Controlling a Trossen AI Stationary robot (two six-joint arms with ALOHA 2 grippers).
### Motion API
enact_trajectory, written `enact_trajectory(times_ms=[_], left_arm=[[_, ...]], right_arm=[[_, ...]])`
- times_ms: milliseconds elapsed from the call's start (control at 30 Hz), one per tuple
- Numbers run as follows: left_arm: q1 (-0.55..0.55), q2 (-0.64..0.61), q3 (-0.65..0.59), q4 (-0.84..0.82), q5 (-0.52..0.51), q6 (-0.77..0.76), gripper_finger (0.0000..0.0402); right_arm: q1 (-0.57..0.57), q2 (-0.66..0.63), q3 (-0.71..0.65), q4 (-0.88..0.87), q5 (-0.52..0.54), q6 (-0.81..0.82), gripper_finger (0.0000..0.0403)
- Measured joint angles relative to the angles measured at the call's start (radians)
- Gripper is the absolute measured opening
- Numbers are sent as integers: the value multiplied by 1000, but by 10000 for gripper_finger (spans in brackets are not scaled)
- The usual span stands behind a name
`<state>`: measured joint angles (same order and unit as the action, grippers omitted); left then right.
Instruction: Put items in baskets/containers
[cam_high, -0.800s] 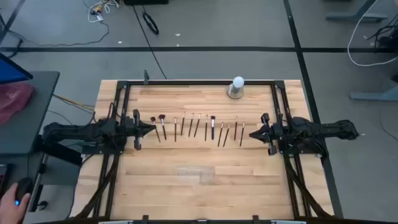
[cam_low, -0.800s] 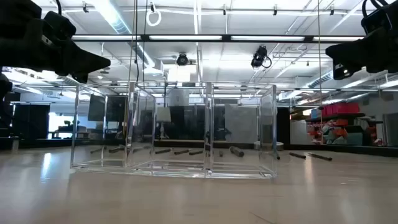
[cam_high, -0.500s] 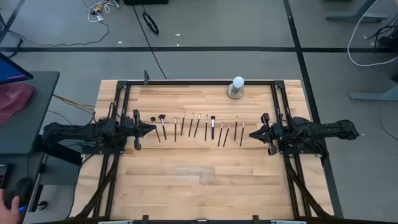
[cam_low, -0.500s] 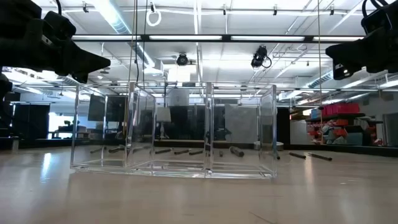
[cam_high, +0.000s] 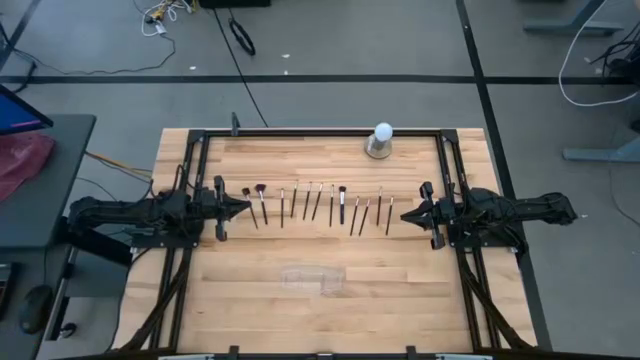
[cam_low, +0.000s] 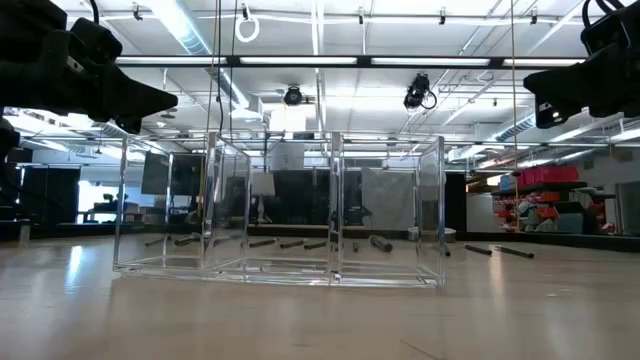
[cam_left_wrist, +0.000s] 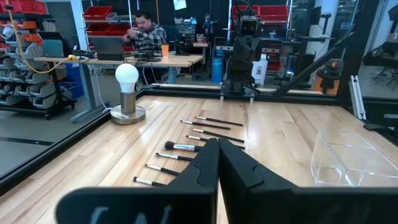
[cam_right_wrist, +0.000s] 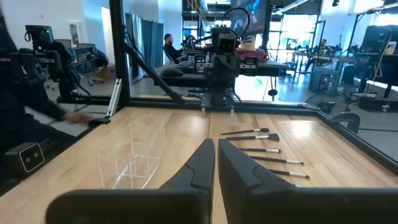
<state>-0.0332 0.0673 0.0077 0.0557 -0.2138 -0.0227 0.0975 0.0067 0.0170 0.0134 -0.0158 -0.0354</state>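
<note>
The desk (cam_high: 300, 310) is pale planked wood with a smooth satin sheen. The tray (cam_low: 280, 215) is clear glossy plastic. Both pincers, left pincer (cam_left_wrist: 217, 163) and right pincer (cam_right_wrist: 216, 163), look matt black plastic.

Bare wood between brush row (cam_high: 318, 204) and clear tray (cam_high: 314, 279), lamp (cam_high: 380, 141) behind the row

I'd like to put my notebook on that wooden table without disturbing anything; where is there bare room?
Bare wood lies on either side of the clear plastic tray, between it and the black frame rails, and along the far edge left of the white ball-shaped lamp. The middle band is crowded: the row of slim dark-handled makeup brushes runs between the left tool and right tool.
</note>
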Motion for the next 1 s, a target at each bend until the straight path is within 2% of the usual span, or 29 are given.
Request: enact_trajectory(times_ms=[633, 833, 1000], left_arm=[[0, 0, 0, 0, 0, 0, 10], [0, 0, 0, 0, 0, 0, 9], [0, 0, 0, 0, 0, 0, 9]], right_arm=[[-2, 0, 0, 11, 3, -9, 25], [-3, 0, 0, 133, 10, 55, 25], [-3, 2, 0, 324, 76, 144, 25]])
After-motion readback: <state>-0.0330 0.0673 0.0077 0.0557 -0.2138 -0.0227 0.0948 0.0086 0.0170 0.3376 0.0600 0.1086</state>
